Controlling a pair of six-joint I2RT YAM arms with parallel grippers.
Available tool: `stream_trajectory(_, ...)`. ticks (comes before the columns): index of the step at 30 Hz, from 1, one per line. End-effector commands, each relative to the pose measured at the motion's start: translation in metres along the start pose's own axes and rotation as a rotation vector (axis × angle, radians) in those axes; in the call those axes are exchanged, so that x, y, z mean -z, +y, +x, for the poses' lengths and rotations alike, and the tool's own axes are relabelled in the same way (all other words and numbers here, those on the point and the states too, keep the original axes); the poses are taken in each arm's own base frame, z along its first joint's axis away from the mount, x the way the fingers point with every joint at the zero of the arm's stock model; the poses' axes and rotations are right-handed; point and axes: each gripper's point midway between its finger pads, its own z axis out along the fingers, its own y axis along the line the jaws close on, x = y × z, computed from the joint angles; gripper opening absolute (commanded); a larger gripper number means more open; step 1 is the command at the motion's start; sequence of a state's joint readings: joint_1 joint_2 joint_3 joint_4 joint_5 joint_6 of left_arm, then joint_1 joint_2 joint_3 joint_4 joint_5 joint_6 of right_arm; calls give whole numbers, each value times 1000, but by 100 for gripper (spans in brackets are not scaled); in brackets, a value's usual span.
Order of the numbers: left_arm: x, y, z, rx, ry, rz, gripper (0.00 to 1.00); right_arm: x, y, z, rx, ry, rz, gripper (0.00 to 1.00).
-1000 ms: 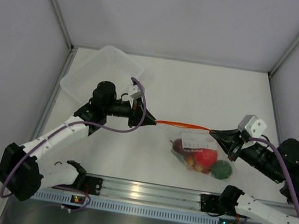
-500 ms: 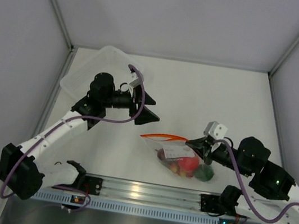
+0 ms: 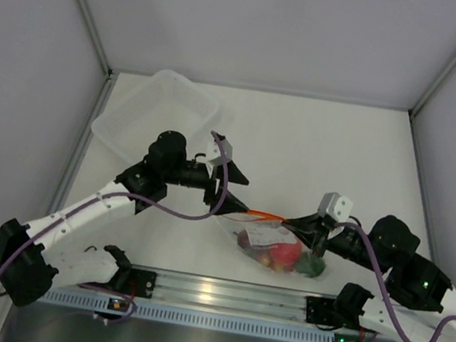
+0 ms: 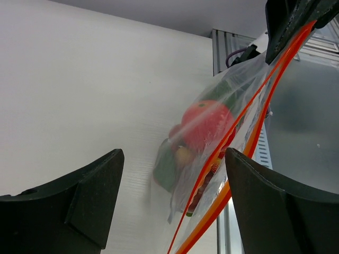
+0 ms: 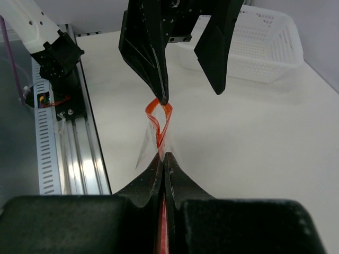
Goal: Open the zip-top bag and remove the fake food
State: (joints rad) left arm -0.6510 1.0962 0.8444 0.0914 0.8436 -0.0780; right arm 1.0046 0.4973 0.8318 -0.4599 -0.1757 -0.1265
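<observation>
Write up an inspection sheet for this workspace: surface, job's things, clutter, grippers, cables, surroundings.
Surface: white table, no spills seen.
Job's things: zip-top bag hangs by its orange strip; fake food is inside it; the strip gapes in a small loop at its free end.
Clutter: translucent tub at the far left, apart from the bag.
Grippers: left gripper open, one fingertip at the strip's loop; right gripper shut on the strip.
Cables: purple cables loop along both arms; none touches the bag.
Surroundings: grey walls; metal rail along the near edge.
</observation>
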Motion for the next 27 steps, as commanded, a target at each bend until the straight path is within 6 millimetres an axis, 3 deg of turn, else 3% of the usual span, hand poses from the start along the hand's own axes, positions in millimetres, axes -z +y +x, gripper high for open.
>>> stream_trajectory(1,-3,-7,0,-110,-10,55,82,3,-1,-32,10,-109,-3,0)
stream_trajectory(7,-9,-9,13,-93,20,103,76,4,0,-35,11,-114,-9,0)
stream_trajectory(14,-18,-29,28,-72,54,223,75,6,-1,-41,23,-126,-5,0)
stream_trajectory(19,-27,-29,38,-51,81,231,70,7,-2,-44,28,-131,-4,0)
stream_trajectory(23,-32,-26,38,-45,88,229,56,6,2,-43,26,-130,-23,0)
stream_trajectory(26,-35,-27,37,-45,88,239,38,5,1,-40,22,-122,-16,0)
stream_trajectory(27,-35,-28,36,-48,86,238,24,6,-1,-40,22,-124,-8,0)
